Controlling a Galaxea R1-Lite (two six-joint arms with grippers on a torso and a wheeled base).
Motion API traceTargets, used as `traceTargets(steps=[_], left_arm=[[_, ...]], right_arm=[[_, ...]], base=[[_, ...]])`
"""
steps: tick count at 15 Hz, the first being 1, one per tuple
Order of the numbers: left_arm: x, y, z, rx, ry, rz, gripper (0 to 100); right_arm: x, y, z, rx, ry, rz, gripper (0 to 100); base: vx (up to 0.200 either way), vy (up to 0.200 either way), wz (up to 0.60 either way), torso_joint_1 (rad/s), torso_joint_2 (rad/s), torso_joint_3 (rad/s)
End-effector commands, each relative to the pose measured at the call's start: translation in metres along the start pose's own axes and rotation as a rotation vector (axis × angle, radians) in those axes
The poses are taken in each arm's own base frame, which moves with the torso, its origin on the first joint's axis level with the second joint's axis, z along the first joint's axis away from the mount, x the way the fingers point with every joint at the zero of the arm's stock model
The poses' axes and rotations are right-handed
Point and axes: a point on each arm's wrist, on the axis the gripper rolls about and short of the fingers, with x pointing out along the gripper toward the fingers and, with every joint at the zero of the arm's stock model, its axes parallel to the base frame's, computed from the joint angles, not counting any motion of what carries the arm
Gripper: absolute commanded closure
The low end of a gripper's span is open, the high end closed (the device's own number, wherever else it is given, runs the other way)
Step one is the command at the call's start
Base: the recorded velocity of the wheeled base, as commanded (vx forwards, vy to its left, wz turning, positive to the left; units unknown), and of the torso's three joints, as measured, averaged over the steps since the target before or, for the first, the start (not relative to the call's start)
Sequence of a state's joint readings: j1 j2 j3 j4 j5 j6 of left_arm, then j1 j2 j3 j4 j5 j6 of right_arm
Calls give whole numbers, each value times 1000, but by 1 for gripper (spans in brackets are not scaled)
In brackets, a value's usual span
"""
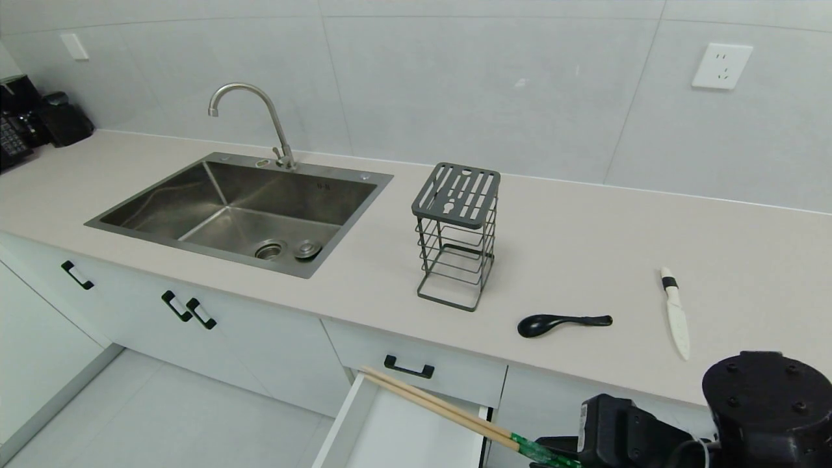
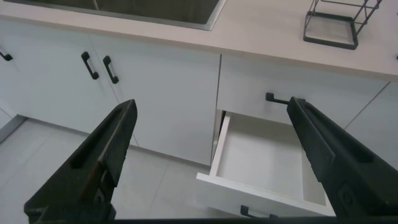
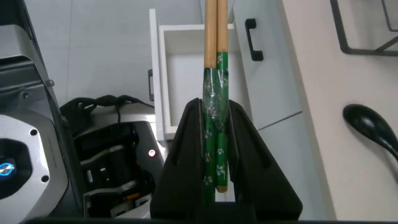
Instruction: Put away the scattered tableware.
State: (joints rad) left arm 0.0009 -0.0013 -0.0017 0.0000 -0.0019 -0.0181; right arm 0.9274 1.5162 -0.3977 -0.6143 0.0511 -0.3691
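My right gripper (image 3: 215, 158) is shut on a pair of wooden chopsticks (image 1: 437, 406) with green patterned ends (image 3: 215, 124); they point out over the open white drawer (image 1: 403, 435) below the counter. A black spoon (image 1: 560, 323) and a white knife (image 1: 675, 312) with a black band lie on the countertop at the right. A dark wire utensil rack (image 1: 456, 234) stands upright mid-counter. My left gripper (image 2: 211, 162) is open, hanging in front of the cabinets with the open drawer (image 2: 264, 163) beyond it.
A steel sink (image 1: 240, 211) with a faucet (image 1: 257, 117) sits at the counter's left. Black appliances (image 1: 32, 120) stand at the far left corner. Cabinet doors with black handles (image 1: 185, 309) run below, with the floor left of the drawer.
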Motion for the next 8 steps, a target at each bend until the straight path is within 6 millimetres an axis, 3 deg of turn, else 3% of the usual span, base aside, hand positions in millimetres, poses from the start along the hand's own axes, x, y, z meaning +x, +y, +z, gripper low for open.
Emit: traceTargets(steps=[1,8], left_arm=[[0,0,0,0,1,0,0],[0,0,0,0,1,0,0]], right_arm=[[8,2,-3,0,28,14,100],[13,-1,4,3,14,-5,100]], base=[[0,0,0,0,0,0],[0,0,0,0,0,0]])
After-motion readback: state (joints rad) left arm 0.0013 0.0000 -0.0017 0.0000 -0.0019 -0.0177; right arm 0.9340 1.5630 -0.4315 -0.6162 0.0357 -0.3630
